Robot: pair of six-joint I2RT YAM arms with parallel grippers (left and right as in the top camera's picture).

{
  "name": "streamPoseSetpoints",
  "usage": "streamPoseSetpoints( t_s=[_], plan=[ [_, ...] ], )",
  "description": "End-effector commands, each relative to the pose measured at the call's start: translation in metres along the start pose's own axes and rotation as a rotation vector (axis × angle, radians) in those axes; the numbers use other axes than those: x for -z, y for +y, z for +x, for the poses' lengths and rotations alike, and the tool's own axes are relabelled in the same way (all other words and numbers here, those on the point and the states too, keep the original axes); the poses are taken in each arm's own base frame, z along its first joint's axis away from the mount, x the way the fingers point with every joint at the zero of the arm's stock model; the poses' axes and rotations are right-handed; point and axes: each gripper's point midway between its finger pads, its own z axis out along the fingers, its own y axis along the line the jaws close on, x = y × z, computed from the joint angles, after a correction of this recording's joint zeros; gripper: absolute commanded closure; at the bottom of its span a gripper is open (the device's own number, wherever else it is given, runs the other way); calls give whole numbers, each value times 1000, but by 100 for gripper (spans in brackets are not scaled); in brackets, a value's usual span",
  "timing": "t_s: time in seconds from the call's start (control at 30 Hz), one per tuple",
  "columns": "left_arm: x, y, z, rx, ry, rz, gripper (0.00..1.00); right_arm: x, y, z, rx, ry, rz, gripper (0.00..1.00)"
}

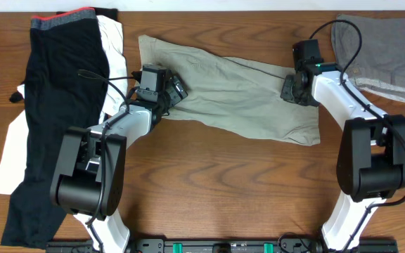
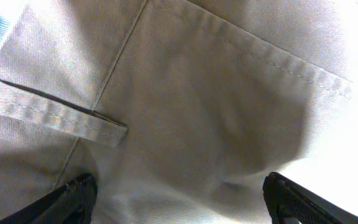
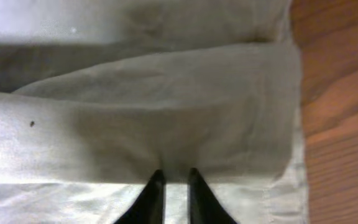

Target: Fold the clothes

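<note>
The light khaki shorts (image 1: 238,91) lie spread across the middle of the wooden table, running from upper left to lower right. My left gripper (image 1: 176,90) sits over their left end. In the left wrist view its fingers (image 2: 178,186) are wide open with khaki cloth (image 2: 216,112), a seam and a belt loop beneath them. My right gripper (image 1: 290,88) is at the shorts' right end. In the right wrist view its fingers (image 3: 174,177) are nearly together, closing just above a fold of the khaki cloth (image 3: 166,112) near the hem.
A black garment with a red and grey waistband (image 1: 55,84) lies at the left over a white garment (image 1: 111,42). A grey garment (image 1: 385,49) lies at the back right. Bare wood (image 1: 223,183) shows in front of the shorts.
</note>
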Motion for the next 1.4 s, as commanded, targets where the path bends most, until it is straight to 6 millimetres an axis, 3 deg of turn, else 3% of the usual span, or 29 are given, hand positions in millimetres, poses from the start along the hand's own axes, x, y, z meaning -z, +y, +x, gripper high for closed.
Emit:
streamPoseSetpoints(
  t_s=[0.0, 0.23, 0.63, 0.77, 0.9, 1.13, 1.23, 1.37],
  plan=[
    [-8, 11, 2, 12, -1, -46, 12, -7, 3, 14, -16, 62, -18, 96],
    [-8, 11, 2, 12, -1, -46, 12, -6, -3, 35, 14, 141, 10, 99],
    [-8, 10, 2, 12, -1, -46, 13, -41, -6, 30, -7, 4, -17, 99],
    [-8, 10, 4, 9, 1, -45, 13, -41, -11, 3, -30, -111, 7, 98],
    [-8, 8, 5, 5, 3, -43, 13, -34, -8, -39, -72, -268, -45, 98],
    [-8, 9, 7, 3, 9, -48, 14, 10, 1, -130, -135, -617, -166, 93],
    [-8, 9, 7, 4, 9, -48, 14, 25, 5, -149, -145, -671, -188, 92],
    [-8, 9, 7, 4, 9, -48, 14, 28, 12, -147, -126, -628, -208, 92]
  ],
)
